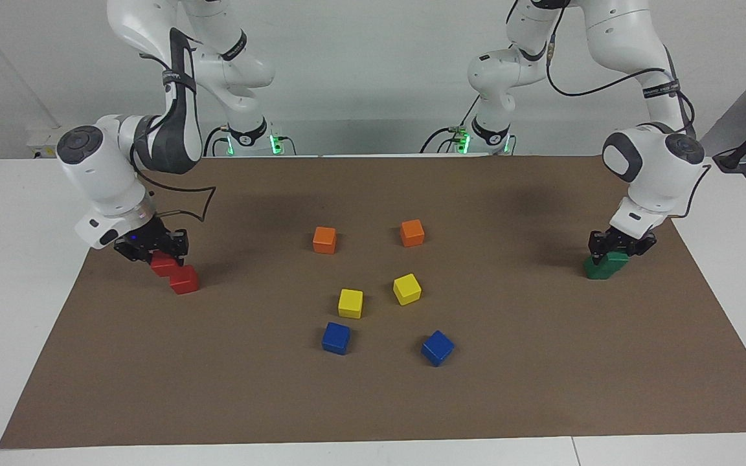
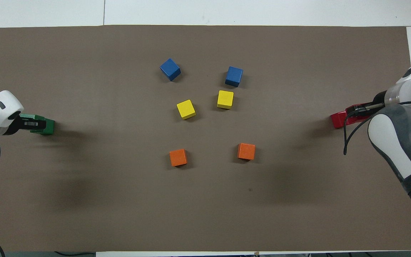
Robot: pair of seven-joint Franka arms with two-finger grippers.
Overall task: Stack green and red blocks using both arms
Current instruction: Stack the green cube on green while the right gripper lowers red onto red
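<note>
Left arm reaches out low toward its own end of the table, wrist bent down, left gripper [image 1: 620,248] clamped on a green block [image 1: 614,259] directly under its fingertips. Right arm is swung out to its end, elbow raised, wrist tilted down, right gripper [image 1: 155,249] pinching a red block [image 1: 163,263] just below the claw.
</note>
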